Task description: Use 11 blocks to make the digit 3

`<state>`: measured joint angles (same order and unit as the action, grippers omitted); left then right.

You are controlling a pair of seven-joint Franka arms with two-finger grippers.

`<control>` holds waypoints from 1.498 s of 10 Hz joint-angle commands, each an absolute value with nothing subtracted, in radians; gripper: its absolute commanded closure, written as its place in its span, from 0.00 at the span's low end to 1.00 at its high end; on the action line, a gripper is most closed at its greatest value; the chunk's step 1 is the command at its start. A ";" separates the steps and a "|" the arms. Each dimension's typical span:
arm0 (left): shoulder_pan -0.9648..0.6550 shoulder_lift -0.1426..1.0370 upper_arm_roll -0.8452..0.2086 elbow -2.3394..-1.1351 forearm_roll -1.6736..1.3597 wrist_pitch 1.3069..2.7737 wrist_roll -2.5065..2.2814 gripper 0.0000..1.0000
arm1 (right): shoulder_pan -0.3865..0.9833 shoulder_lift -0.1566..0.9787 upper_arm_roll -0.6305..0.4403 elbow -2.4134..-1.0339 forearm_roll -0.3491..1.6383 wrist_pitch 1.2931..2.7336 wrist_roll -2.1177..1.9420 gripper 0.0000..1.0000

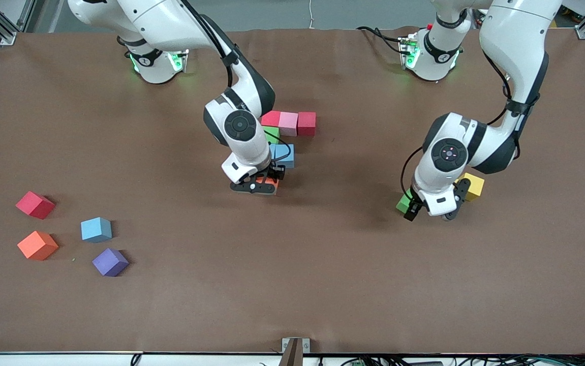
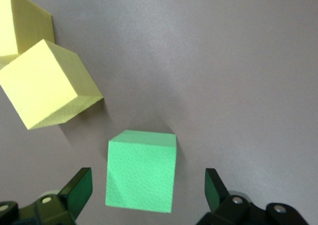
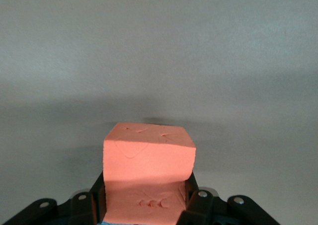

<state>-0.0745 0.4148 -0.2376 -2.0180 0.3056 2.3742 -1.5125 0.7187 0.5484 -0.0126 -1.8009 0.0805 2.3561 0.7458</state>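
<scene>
An orange block (image 3: 149, 178) was held clenched in the right gripper (image 1: 254, 186), low over the counter (image 1: 322, 284) just in front of the light blue blocks (image 1: 284, 155) of the part-built figure. That figure consisted of a row of red (image 1: 271, 118), pink (image 1: 288, 123) and red (image 1: 306, 123) blocks, with a green block (image 1: 272, 134) and then two light blue ones side by side running down from its end toward the front camera. The step in hand was judged to be the placing of the orange block as the next piece of the digit; a flush seating against a light blue block and then a release were called for.

The left gripper (image 1: 428, 209) was held released over a second green block (image 2: 141, 171), its jaws spread on either side and not touching; a descent and a closing were called for next. Two yellow blocks (image 2: 47, 83) lay just beside it. Four loose blocks, red (image 1: 35, 205), orange (image 1: 37, 245), light blue (image 1: 96, 229) and purple (image 1: 110, 262), lay well apart at the right arm's end.
</scene>
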 commanded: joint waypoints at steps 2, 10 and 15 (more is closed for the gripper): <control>-0.060 0.374 -0.245 -2.126 0.319 2.492 -1.479 0.00 | 0.745 0.511 -0.028 -1.868 0.066 2.368 0.759 1.00; -0.025 0.402 -0.244 -2.194 0.319 2.651 -1.454 0.09 | 0.769 0.515 -0.028 -1.884 0.063 2.364 0.762 0.99; -0.032 0.390 -0.245 -2.166 0.316 2.620 -1.535 0.78 | 0.767 0.515 -0.028 -1.884 0.026 2.364 0.762 0.98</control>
<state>-0.0317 0.4111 -0.2392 -2.1748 0.3056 2.6345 -1.4829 0.7580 0.5478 -0.0218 -1.8490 0.0473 2.3571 0.7456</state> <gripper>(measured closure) 0.388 0.445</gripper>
